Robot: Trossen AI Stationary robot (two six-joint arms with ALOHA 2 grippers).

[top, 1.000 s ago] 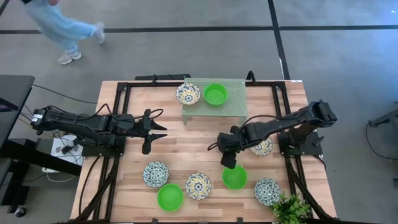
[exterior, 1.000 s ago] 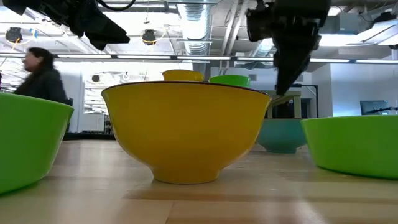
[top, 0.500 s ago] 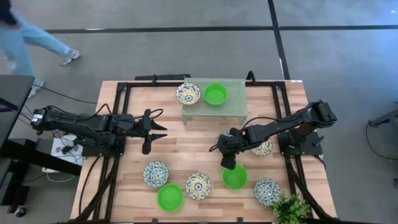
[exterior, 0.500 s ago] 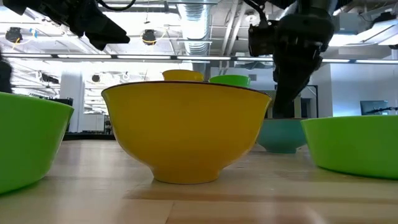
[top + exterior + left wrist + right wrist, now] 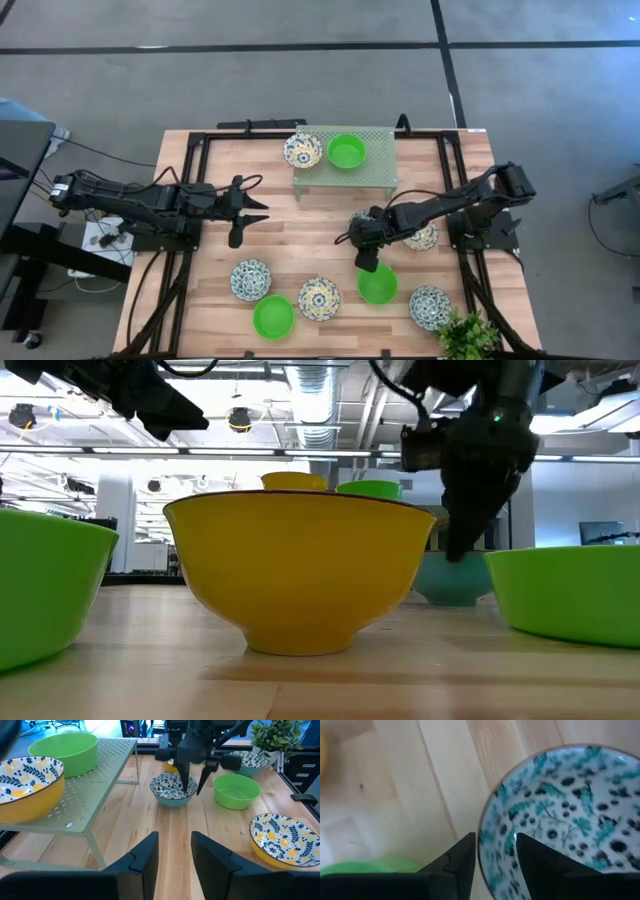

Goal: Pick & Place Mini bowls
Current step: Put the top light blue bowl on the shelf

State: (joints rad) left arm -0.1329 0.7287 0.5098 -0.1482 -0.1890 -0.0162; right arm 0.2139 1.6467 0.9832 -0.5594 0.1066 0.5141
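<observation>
My right gripper [image 5: 364, 240] points down, open, over a white bowl with a blue-green pattern [image 5: 172, 790] at mid-table. One finger stands inside the bowl's rim [image 5: 487, 820] and one outside; I cannot tell whether they touch it. This bowl rests on its base [image 5: 455, 585]. My left gripper [image 5: 250, 213] hangs open above the left half of the table. A yellow-centred bowl [image 5: 302, 150] and a green bowl [image 5: 346, 151] sit on the green mesh rack [image 5: 375, 170]. Several more patterned and green bowls stand along the near side.
A green bowl [image 5: 377, 284] sits just near-side of my right gripper, and a patterned bowl [image 5: 424, 238] lies under the right arm. A leafy plant [image 5: 465, 335] stands at the near right corner. Bare wood lies between the two grippers.
My right gripper has come down from above the table onto the blue-green bowl, so its fingers now straddle the rim. A person has walked off to the left beyond the table's far side.
</observation>
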